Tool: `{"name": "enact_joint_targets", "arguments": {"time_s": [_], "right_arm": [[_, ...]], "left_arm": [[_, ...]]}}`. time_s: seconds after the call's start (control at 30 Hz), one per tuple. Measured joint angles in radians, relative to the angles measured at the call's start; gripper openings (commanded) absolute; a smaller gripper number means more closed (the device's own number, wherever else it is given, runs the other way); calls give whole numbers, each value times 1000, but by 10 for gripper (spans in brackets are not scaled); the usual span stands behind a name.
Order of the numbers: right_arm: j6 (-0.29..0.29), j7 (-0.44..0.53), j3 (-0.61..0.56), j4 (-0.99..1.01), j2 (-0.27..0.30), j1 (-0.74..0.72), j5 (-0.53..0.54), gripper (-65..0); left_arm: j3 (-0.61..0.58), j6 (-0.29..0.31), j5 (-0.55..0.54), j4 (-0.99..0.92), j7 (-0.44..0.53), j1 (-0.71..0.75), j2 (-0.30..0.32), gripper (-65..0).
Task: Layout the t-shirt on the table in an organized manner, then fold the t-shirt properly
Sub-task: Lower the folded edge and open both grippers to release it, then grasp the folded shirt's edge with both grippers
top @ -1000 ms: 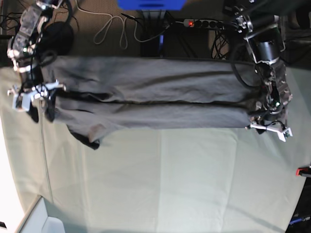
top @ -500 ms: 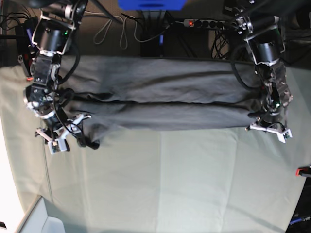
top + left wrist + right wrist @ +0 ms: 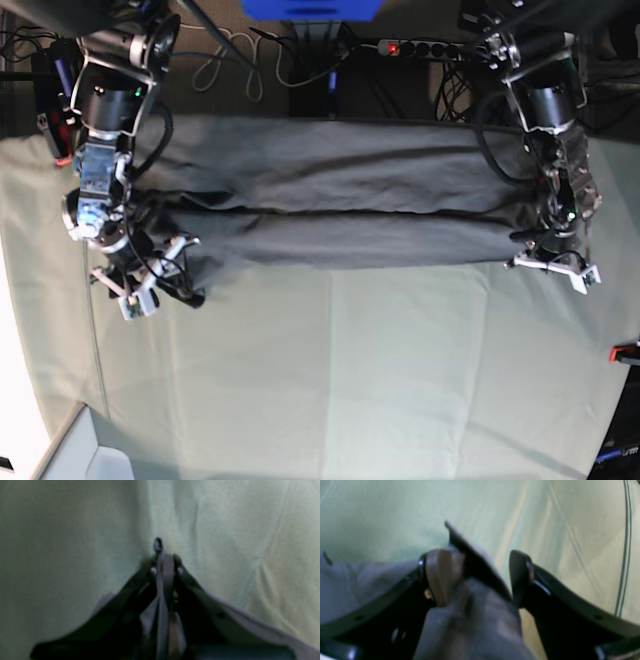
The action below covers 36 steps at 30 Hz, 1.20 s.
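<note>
So far the shirt (image 3: 330, 205) lies lengthwise-folded along the desk's (image 3: 350, 380) far edge; left hand (image 3: 165, 567) clamps its hem, right hand (image 3: 480, 577) gapes around cloth; crosswise folds remain.

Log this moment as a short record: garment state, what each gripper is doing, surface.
garment: t-shirt lies as a long folded band across the far part of the table
left gripper: shut on the t-shirt's edge
right gripper: open, fabric lying between the jaws at the t-shirt's other end
surface: pale green cloth, faint creases
</note>
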<state>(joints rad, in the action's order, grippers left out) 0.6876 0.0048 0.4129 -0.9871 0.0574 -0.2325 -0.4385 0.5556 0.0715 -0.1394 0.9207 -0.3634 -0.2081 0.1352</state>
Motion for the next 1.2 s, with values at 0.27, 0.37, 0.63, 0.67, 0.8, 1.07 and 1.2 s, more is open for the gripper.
{"name": "enact_joint_targets", "arguments": {"time_s": [0.27,0.37,0.63,0.67,0.8,1.07,1.2], "right_arm": [[0,3,-2,123,15,-57,0,-285],[0,6,-2,132,24,-63,0,-302],[0,3,-1,139,26,-73,0,-634],[0,4,-1,139,26,-76,0,-650],[0,3,-1,139,26,-77,0,-650],[0,-13,6,48,44,-60,-2,-650],[0,-8,9,-79,24,-54,5,-650]], "left_arm": [[0,0,0,0,0,0,0,-650],[0,0,0,0,0,0,0,-650],[0,0,0,0,0,0,0,-650],[0,0,0,0,0,0,0,-650],[0,0,0,0,0,0,0,-650],[0,0,2,29,-12,1,-2,-650],[0,0,4,114,-11,0,0,-650]]}}
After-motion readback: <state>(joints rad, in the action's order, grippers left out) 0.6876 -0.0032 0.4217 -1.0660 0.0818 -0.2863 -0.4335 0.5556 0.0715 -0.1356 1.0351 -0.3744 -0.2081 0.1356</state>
